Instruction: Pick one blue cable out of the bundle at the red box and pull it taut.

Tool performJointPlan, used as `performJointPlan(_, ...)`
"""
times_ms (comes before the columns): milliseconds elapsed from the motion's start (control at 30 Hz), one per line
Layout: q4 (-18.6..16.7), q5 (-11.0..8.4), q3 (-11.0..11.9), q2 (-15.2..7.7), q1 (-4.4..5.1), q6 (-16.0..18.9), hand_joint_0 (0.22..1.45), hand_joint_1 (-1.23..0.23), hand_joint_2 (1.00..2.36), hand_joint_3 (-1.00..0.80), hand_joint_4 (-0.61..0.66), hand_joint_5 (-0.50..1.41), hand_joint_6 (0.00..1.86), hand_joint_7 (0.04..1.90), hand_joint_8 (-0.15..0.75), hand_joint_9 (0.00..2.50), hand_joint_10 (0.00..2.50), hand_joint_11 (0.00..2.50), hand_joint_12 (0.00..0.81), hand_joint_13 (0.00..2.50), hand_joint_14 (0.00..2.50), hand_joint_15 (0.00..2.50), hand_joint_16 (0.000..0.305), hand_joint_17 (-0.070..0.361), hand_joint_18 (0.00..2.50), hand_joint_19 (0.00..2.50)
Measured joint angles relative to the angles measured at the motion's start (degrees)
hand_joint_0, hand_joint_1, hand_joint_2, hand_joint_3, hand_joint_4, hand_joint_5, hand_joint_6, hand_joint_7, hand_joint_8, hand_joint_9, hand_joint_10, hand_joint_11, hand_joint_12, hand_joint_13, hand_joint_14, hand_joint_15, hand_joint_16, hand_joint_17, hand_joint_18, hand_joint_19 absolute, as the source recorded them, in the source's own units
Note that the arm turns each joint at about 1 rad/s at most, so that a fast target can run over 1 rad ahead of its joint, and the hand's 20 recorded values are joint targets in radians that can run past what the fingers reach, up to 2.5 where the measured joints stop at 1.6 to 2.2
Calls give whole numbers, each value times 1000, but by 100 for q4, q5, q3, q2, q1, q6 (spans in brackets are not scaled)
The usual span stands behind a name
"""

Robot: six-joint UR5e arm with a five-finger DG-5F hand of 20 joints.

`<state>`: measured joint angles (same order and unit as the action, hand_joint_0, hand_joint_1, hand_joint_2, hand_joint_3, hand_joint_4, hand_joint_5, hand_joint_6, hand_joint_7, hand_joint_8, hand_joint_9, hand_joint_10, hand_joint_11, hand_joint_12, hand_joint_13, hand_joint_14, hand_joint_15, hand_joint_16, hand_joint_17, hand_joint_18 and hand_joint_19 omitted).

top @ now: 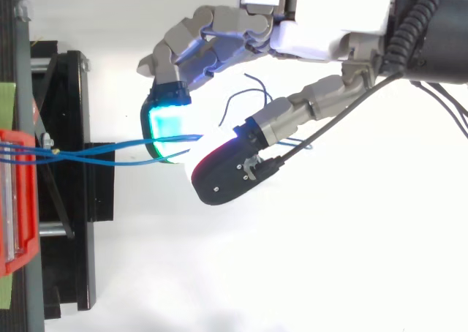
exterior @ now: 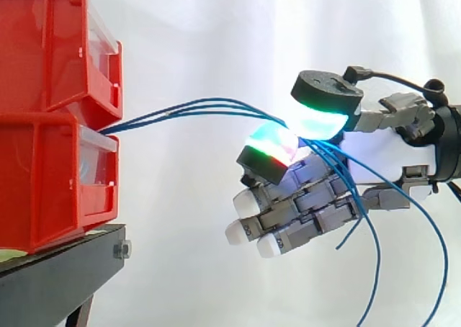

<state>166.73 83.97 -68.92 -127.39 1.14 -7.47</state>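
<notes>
Blue cables (exterior: 193, 107), red bins (exterior: 50, 168) (black stand (exterior: 61, 268))

Blue cables (exterior: 202, 107), red bins (exterior: 43, 125), black stand (exterior: 65, 269)

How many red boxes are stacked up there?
2: the upper red box sits on the lower red box, which rests on the black stand. Others may be hidden past the left edge.

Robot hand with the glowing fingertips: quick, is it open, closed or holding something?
Hand: closed, its thumb and a finger pinching the thin blue cables that run from the red plastic box.
</notes>
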Motion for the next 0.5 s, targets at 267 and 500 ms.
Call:
performJointPlan(267,-4,1,1,-1,0,0,827,-964,1000,-500,-22,-222,896,1029,183,500,6,285,350,257,2,60,50,113,270,55)
performJointPlan(500,-3,-1,1,-1,0,0,547,-972,1000,-500,41,-217,881,994,205,535,7,295,363,259,3,80,54,121,268,94)
